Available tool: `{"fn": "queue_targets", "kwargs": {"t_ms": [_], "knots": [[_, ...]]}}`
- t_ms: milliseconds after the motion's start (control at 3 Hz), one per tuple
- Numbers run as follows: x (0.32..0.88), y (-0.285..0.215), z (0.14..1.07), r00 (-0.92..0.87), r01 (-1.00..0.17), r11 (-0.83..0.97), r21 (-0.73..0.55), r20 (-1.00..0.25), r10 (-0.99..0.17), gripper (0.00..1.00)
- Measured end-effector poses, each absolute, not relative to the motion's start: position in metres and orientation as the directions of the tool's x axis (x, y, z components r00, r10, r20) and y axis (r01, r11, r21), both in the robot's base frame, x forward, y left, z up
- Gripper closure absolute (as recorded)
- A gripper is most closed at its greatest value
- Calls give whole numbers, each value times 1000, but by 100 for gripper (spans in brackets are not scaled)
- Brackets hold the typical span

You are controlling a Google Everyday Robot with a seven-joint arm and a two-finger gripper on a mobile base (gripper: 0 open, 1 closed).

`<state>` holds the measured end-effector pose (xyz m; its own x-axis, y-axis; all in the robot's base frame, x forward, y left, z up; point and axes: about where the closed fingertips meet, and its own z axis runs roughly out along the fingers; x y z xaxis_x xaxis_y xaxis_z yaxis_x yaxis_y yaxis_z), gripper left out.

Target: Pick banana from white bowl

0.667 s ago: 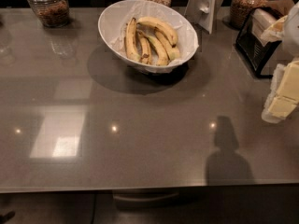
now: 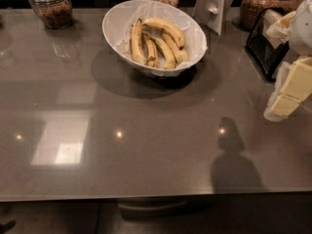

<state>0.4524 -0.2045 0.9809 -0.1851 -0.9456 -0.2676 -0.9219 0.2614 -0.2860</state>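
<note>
Tabletop (image 2: 146, 145) and its load look as they did a moment ago. The white bowl (image 2: 115, 24) sits unmoved near the far edge, with its paper lining and all its fruit in place. The one shift, and it is slight, is at the right edge: the pale gripper (image 2: 286, 95) has crept a little inward. It hangs above the tabletop, well apart from the bowl. Whether it is released or clenched I cannot tell, but no fruit is in it. The banana (image 2: 165, 27), thick and strongly curved, lies at the far side of the pile in the bowl, against the slimmer bananas (image 2: 137, 43). By my judgement the reach has barely begun and the whole pick lies ahead.
</note>
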Motion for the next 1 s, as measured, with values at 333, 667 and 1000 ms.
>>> {"fn": "queue_targets", "kwargs": {"t_ms": [333, 667, 1000], "knots": [[487, -175, 984, -125, -913, 260, -313, -392, -911, 0], [532, -139, 985, -85, -914, 274, -298, -521, -849, 0], [588, -103, 984, -66, -912, 307, -273, -640, -765, 0]]}}
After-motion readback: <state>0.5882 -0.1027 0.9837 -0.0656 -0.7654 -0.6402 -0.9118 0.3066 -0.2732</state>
